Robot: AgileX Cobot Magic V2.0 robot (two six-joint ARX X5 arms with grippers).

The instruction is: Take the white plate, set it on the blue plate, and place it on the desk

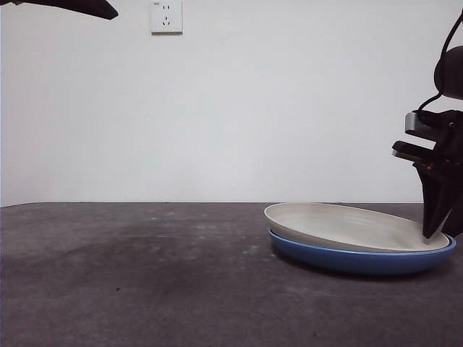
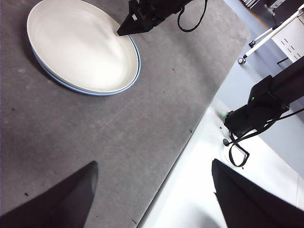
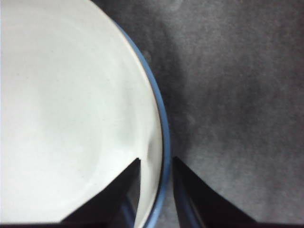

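the white plate [image 1: 347, 225] sits tilted on the blue plate [image 1: 362, 260]. your right gripper [image 3: 156, 166] straddles both rims, jaws narrowly parted. left gripper [image 2: 152, 190] waits wide open, empty.

Black pointed fingers [image 1: 436, 217], black cable, grey bracket

A white wall socket [image 1: 166, 16] sits high on the plain white wall [image 1: 275, 108] behind
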